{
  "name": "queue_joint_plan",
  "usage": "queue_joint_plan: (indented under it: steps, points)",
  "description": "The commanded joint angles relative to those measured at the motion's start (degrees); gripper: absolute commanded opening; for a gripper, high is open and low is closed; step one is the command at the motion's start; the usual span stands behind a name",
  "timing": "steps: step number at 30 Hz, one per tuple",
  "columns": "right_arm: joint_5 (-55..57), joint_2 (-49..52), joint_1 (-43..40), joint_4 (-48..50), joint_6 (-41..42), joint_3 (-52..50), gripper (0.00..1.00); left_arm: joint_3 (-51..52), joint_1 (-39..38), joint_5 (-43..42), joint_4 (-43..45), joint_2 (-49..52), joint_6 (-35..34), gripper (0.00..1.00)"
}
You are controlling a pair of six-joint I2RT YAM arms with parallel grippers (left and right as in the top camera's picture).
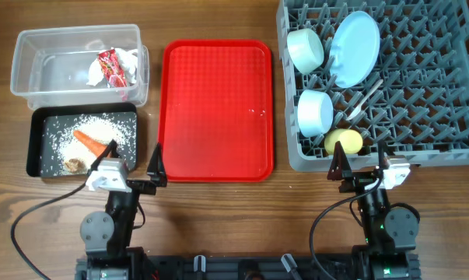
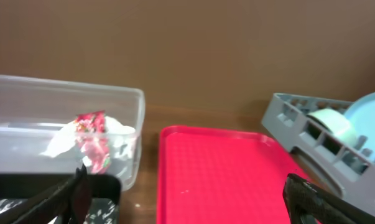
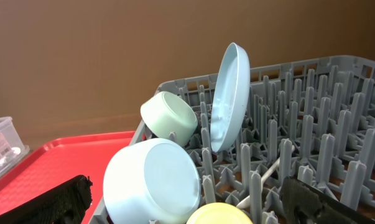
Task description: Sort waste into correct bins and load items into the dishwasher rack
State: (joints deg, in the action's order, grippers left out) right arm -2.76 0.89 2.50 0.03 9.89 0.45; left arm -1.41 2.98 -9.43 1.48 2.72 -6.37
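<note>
Both agape: left claw (image 1: 131, 158), right claw (image 1: 360, 158).

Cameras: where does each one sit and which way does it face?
Overhead: above the table, looking down on clear tub, black tub, red tray, rack; left pincer and right pincer at bottom.
Left wrist: low, facing across at tub and tray; own fingers in bottom corners.
Right wrist: low, facing into the rack; fingers likewise.
Both wrist views share tray and mint-green bowl.
</note>
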Motion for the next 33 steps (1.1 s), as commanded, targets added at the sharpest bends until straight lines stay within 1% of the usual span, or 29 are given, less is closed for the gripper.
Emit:
queue_joint_plan:
  steps: [1, 3, 5, 33]
  points:
    - [-0.7, -0.6, -0.2, 0.2, 0.8, -0.2, 1.00, 1.1, 1.7, 1.2, -0.4, -2.6, -0.5, 1.00]
    - [-0.7, -0.6, -0.2, 0.2, 0.8, -0.2, 1.00, 1.1, 2.0, 1.2, -1.5, -2.6, -0.5, 1.00]
    - [-0.7, -0.6, -0.2, 0.2, 0.8, -0.2, 1.00, 1.1, 2.0, 0.7, -5.3, -2.6, -0.6, 1.00]
    - [-0.7, -0.6, -0.2, 0.2, 0.7, -0.2, 1.00, 1.1, 2.0, 0.5, -5.1, -2.3, -0.5, 1.00]
